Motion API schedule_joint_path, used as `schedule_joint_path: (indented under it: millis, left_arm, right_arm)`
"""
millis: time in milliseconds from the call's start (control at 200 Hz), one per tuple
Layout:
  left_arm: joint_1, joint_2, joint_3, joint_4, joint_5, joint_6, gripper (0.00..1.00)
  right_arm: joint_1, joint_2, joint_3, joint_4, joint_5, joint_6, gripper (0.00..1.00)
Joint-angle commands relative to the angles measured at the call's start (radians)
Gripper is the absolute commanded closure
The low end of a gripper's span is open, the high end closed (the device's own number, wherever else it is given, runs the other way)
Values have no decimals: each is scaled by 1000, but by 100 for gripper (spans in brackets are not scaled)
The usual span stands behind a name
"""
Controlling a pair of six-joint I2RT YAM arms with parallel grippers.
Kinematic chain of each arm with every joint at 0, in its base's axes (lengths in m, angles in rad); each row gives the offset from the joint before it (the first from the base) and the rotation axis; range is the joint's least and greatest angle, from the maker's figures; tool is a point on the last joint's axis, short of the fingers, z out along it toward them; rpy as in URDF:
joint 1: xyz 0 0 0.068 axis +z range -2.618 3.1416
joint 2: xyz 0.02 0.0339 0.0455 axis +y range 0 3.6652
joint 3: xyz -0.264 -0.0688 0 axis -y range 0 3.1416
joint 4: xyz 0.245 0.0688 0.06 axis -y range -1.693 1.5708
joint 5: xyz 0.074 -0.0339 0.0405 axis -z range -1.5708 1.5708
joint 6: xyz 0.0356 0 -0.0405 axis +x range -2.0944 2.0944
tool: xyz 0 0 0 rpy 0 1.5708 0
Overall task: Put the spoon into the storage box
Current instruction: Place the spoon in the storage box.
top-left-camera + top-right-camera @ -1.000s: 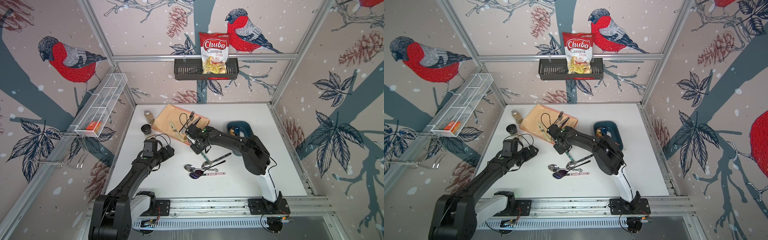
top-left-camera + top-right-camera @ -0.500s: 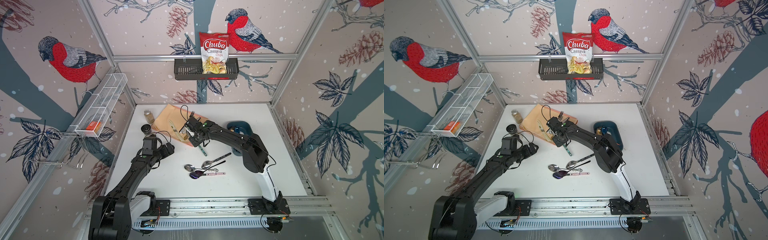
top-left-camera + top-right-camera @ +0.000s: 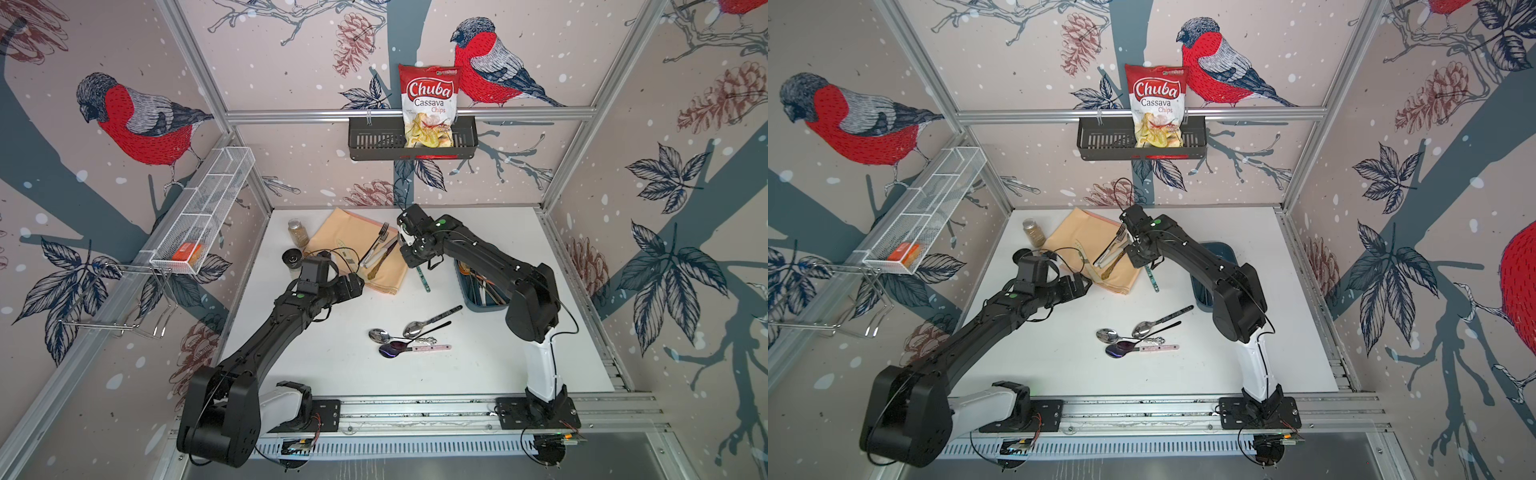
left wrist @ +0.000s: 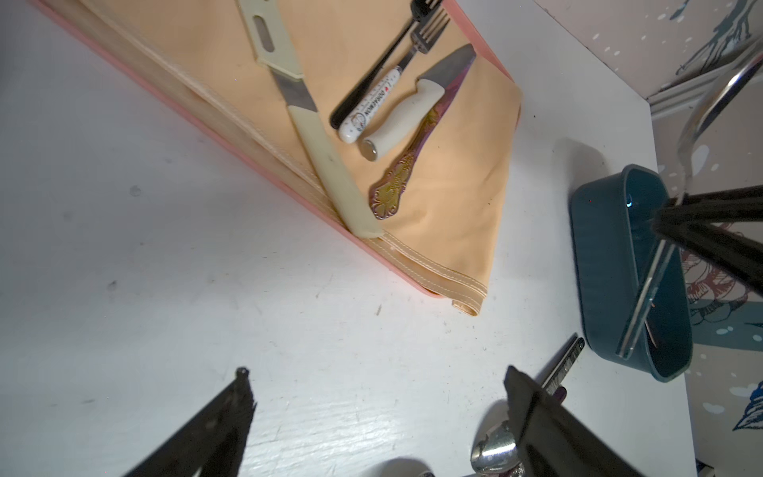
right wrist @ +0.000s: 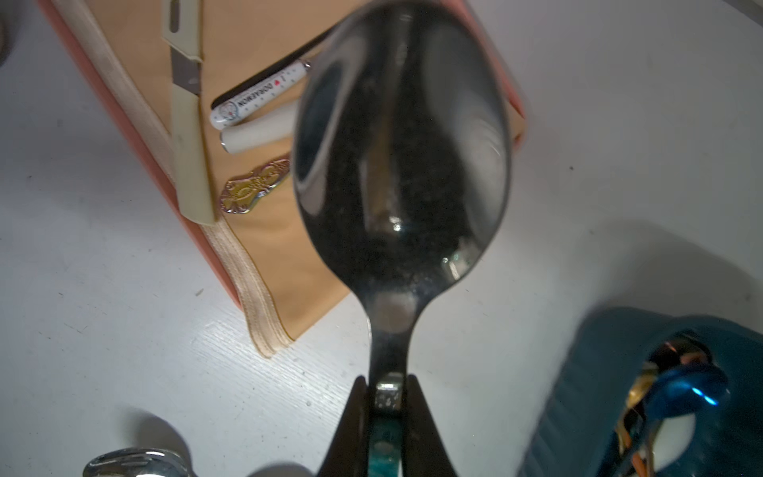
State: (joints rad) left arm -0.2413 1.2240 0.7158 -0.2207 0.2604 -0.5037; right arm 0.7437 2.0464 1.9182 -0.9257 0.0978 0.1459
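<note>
My right gripper [image 5: 388, 392] is shut on the neck of a spoon [image 5: 402, 157] with a teal handle. The spoon is held off the table, its bowl filling the right wrist view. In both top views its handle [image 3: 423, 279] [image 3: 1153, 279] hangs below the gripper [image 3: 415, 259], between the cloth and the storage box. The storage box [image 3: 471, 293] [image 3: 1221, 250] [image 4: 598, 247] [image 5: 598, 392] is a dark teal bin at the right, partly under the right arm, with cutlery inside. My left gripper [image 4: 375, 380] [image 3: 357, 286] stands open over bare table.
Four more spoons [image 3: 415, 328] lie together on the table's middle front. A peach cloth [image 3: 353, 245] at the back carries forks and knives. A jar [image 3: 298, 232] and a black lid [image 3: 293, 257] stand left of it. A wall basket holds a chips bag [image 3: 428, 104].
My right gripper has lifted the teal-handled spoon and carried it back and to the right, towards the storage box. The left gripper has shifted slightly to the right.
</note>
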Motion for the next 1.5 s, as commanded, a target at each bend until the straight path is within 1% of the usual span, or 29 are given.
schedule_joint_path:
  millis: [0, 110, 245, 380, 490, 750, 1126, 1251, 1496]
  left_arm:
    - [-41, 45, 43, 29, -25, 31, 4]
    - [-92, 99, 93, 28, -39, 49, 4]
    - [-135, 161, 145, 20, -47, 73, 4]
    - [-163, 201, 174, 18, -49, 82, 4]
    - [-181, 213, 183, 19, -55, 82, 4]
    - [-197, 221, 173, 18, -62, 72, 4]
    - [-209, 226, 174, 7, -67, 80, 4]
    - [-211, 217, 167, 1, -70, 80, 4]
    - [-210, 212, 154, -2, -61, 90, 4]
  right_arm:
    - [-56, -67, -57, -34, 17, 29, 95]
    - [-139, -131, -133, -32, 26, 24, 94]
    - [-251, -186, -214, -14, -17, 9, 94]
    - [-339, -200, -275, 6, -61, -9, 94]
    - [-386, -195, -311, 20, -85, -20, 94]
    - [-439, -173, -404, 94, -116, -28, 95]
    - [-448, -117, -473, 139, -164, -32, 93]
    - [-449, -98, -479, 140, -174, -32, 92]
    - [-449, -76, -478, 146, -173, -30, 85]
